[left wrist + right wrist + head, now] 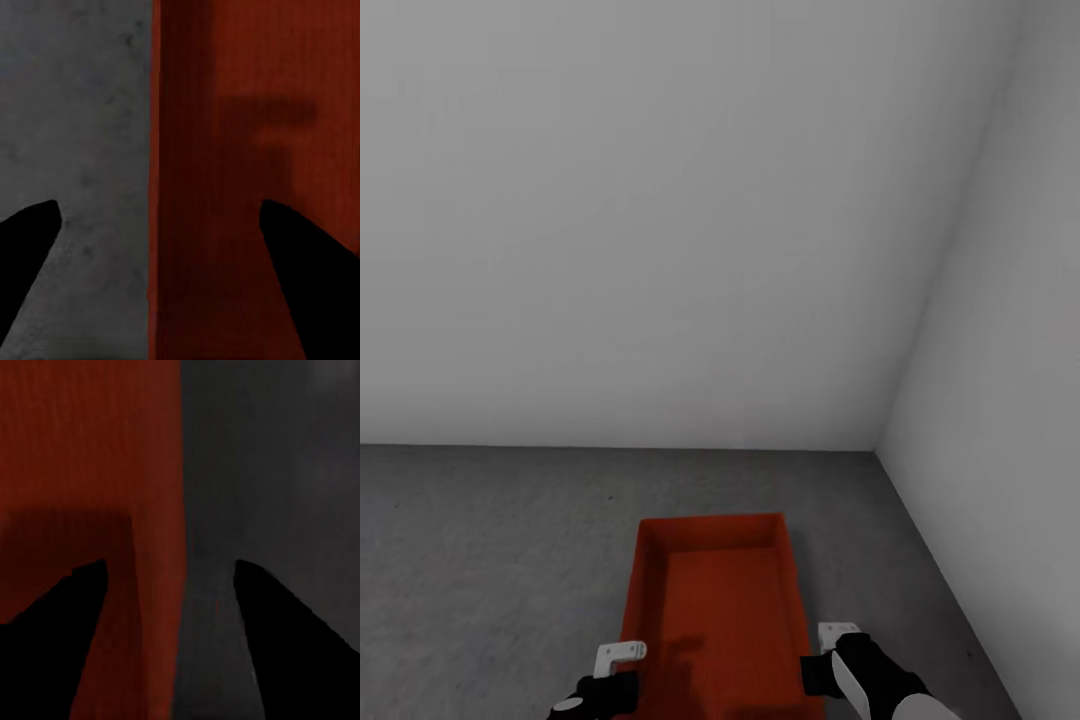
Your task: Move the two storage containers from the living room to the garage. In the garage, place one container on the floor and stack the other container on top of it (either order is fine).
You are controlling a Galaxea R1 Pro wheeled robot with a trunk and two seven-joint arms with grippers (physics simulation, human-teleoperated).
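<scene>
While both grippers' fingers (300,270) straddle the container (715,590) walls unclenched, keep opening the fingers and leave it on the floor (490,540).

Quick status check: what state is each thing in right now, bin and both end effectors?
Bin: upright on the concrete floor, empty, near the wall corner.
Left end effector: open, fingers straddling the bin's left wall, not closed on it.
Right end effector: open, fingers straddling the bin's right wall, not closed on it.
</scene>
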